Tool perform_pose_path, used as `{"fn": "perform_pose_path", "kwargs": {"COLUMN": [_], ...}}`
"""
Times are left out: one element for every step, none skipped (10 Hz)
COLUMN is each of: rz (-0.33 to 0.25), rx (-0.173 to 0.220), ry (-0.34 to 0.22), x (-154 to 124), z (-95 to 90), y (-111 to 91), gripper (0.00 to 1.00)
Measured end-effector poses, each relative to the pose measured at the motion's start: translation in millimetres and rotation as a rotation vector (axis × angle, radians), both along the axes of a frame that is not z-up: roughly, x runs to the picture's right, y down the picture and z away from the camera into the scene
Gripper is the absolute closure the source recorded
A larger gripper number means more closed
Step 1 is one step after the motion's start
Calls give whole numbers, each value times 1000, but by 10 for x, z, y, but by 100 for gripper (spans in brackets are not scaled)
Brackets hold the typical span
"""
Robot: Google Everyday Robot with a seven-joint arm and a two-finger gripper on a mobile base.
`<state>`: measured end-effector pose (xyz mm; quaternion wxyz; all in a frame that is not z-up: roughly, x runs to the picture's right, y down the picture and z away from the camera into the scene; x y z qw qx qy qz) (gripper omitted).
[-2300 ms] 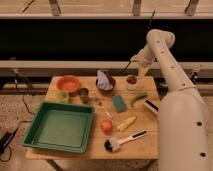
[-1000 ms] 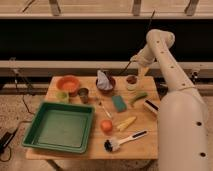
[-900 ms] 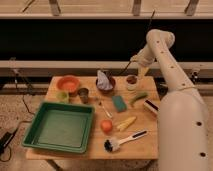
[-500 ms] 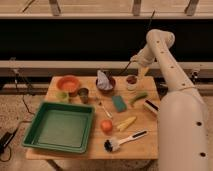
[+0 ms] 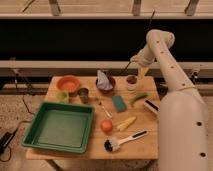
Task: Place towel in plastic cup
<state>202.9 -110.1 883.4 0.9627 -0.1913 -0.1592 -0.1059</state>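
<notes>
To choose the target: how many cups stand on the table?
3: green cup by the orange bowl, dark cup next to it, white cup at the back, near the gripper. None seems hidden.

The gripper (image 5: 135,68), just above the white cup (image 5: 131,81) at the far side of the table (image 5: 146,144), is too small to read; the robot's body (image 5: 182,127) runs off the bottom edge.

The table (image 5: 145,125) is lit warmly and evenly from above, and only short, soft shadows are cast beneath the objects. The gripper (image 5: 136,62), held above the table's far right corner, is set against an almost black background band. Detail is softened throughout.
</notes>
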Motion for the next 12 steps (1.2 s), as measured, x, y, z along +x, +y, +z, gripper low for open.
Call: {"fn": "perform_pose_path", "kwargs": {"rz": [5, 20, 30, 41, 50, 59, 71, 74, 75, 69, 57, 50], "rx": [7, 29, 42, 61, 82, 100, 121, 128, 151, 153, 146, 138], "ry": [-11, -33, -46, -65, -90, -112, -132, -139, -165, -177, -194, -199], "x": [-34, -169, -286, -473, -721, -949, -1129, -1194, -1514, -1665, -1869, -1939], "z": [-19, -72, -104, -151, -201, -243, -284, -298, -315, -287, -208, -136], "y": [-23, -73, -92, -109, -130, -136, -144, -141, -121, -112, -85, -67], "gripper": [24, 24, 24, 24, 24, 24, 24, 24, 24, 24, 24, 24]}}
